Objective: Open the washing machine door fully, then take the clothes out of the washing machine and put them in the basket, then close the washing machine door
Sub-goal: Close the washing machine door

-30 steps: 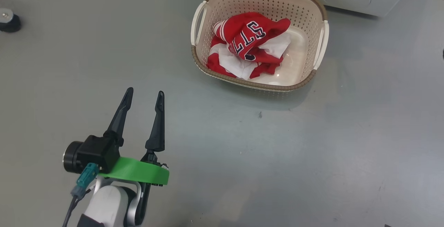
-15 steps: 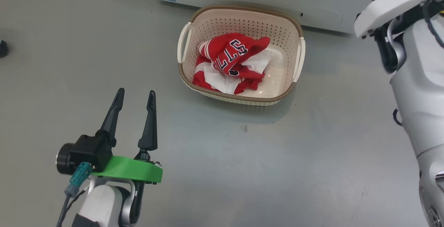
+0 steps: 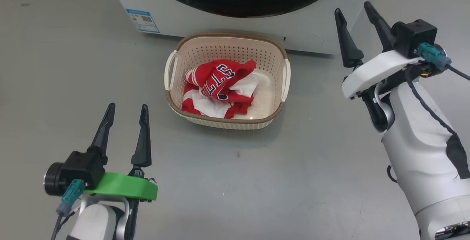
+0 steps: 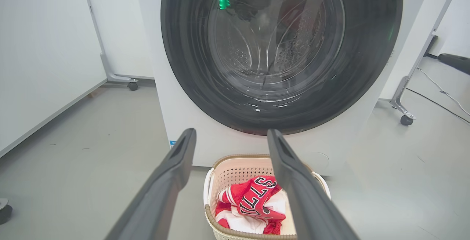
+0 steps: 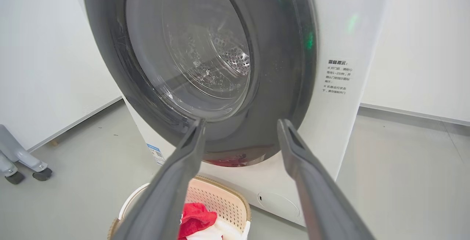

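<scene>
I've got bare grey floor [image 3: 257, 181] open on my side and both flanks of the cream perforated plastic basket [image 3: 227, 124], top access clear over the bunched red-and-white clothes [image 3: 216, 86], but its back sits just before the white front-loading washing machine [image 3: 304, 27], whose black-rimmed round glass door [image 4: 183, 49] is shut.

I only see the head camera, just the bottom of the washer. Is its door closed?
Observer: It looks closed. In the left wrist view the door sits flat against the washer.
Child: Is anything left inside?
Observer: Through the glass I see the bare steel drum, with nothing in it that I can make out.
Child: What's next to the door?
Observer: A small printed notice on the white front, in the right wrist view.
</scene>
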Tool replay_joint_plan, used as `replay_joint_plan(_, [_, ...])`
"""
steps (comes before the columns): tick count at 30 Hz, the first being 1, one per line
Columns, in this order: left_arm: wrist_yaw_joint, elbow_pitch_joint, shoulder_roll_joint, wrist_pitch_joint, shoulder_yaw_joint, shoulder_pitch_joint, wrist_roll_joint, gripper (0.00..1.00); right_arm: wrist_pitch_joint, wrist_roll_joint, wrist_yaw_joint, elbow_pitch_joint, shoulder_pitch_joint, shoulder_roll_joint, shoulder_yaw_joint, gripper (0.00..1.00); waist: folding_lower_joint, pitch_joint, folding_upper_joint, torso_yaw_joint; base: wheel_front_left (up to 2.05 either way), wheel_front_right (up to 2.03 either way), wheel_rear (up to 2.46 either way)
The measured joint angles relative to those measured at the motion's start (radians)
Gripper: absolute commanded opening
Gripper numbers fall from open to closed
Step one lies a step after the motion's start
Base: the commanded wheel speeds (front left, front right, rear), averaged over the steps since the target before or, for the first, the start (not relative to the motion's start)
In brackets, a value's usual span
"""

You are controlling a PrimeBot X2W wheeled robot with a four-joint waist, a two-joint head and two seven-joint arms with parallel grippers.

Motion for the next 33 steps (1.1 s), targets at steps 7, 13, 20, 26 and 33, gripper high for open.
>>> replay_joint_plan(7, [0.001,0.013,0.016,0.0,0.007,0.054,0.0,1.0,-0.003,0.009,-0.02,-0.101,0.18,0.01,-0.049,1.0,0.0,-0.06,0.0,-0.059,0.0,0.0,0.0])
replay_joint_plan(13, [0.009,0.018,0.02,0.0,0.01,0.101,0.0,1.0,-0.003,0.009,-0.032,-0.16,0.314,0.025,-0.059,1.0,0.0,-0.11,0.0,-0.099,0.0,0.0,0.0])
replay_joint_plan(20, [0.01,0.02,0.023,0.013,0.007,0.148,0.0,1.0,-0.003,0.009,-0.043,-0.235,0.427,0.035,-0.066,1.0,-0.0001,-0.163,0.0,-0.139,0.0,0.0,0.0])
replay_joint_plan(26, [0.013,0.018,0.024,0.022,0.008,0.176,-0.001,1.0,-0.003,0.009,-0.045,-0.281,0.499,0.046,-0.061,1.0,0.0,-0.194,0.0,-0.162,0.0,0.0,0.0])
replay_joint_plan(33, [0.015,0.011,0.027,0.036,0.005,0.213,-0.002,1.0,-0.003,0.009,-0.054,-0.336,0.589,0.053,-0.055,1.0,-0.0001,-0.232,0.0,-0.189,0.0,0.0,0.0])
